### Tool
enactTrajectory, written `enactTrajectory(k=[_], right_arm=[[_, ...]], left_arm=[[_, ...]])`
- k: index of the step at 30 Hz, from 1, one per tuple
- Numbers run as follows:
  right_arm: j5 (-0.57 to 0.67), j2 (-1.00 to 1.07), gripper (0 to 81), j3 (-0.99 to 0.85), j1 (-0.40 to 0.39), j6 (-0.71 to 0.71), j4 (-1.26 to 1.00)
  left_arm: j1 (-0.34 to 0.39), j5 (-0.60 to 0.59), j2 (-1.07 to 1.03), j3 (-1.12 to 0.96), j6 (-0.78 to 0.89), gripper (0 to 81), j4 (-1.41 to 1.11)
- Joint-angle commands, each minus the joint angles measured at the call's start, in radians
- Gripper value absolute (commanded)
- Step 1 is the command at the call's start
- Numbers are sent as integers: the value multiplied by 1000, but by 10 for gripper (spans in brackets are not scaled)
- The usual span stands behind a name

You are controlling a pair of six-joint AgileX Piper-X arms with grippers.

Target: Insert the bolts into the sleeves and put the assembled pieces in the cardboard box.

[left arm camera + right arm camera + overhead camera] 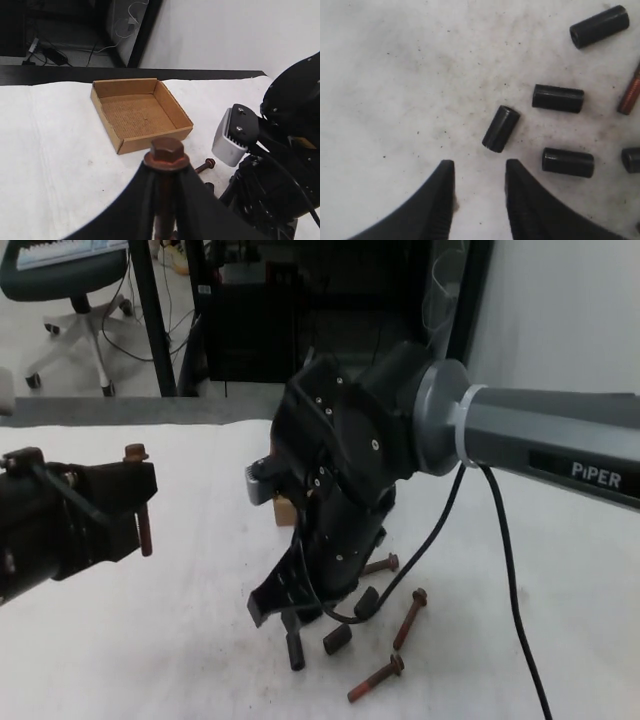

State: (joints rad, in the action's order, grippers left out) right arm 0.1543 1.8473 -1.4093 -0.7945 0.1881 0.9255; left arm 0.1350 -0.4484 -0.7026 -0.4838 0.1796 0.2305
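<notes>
While the box (155, 140) at the far side holds nothing, the left gripper (165, 175) clamps one bare bolt (166, 151) upright; the right gripper (480, 162) hangs part-open just over a loose sleeve (501, 128), spare bolts (409, 618) lying near right; no piece assembled yet, nearly everything left

Even, diffuse light from above is recorded in all views. The white bench cover (150, 640) is rendered bright, without harsh glare. Only soft, short shadows are cast beside the sleeves (501, 128) and along the inner walls of the cardboard box (140, 112). A dull highlight is noted on the head of the bolt (166, 151). The room behind is left dim, and the black arm housing (350, 450) is shown with little surface detail.
</notes>
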Motion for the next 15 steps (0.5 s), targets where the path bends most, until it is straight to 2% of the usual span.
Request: enactTrajectory(k=[1, 7, 12, 15], right_arm=[[-6, -1, 326, -8, -2, 93, 14], [-21, 26, 326, -3, -11, 243, 6], [66, 78, 326, -3, -36, 303, 16], [47, 86, 326, -3, -62, 315, 6]], left_arm=[[-2, 22, 10, -3, -1, 2, -18], [-2, 29, 55, -3, -1, 2, -18], [-2, 74, 104, -3, -14, 2, -18], [-2, 74, 125, -3, -23, 2, 0]])
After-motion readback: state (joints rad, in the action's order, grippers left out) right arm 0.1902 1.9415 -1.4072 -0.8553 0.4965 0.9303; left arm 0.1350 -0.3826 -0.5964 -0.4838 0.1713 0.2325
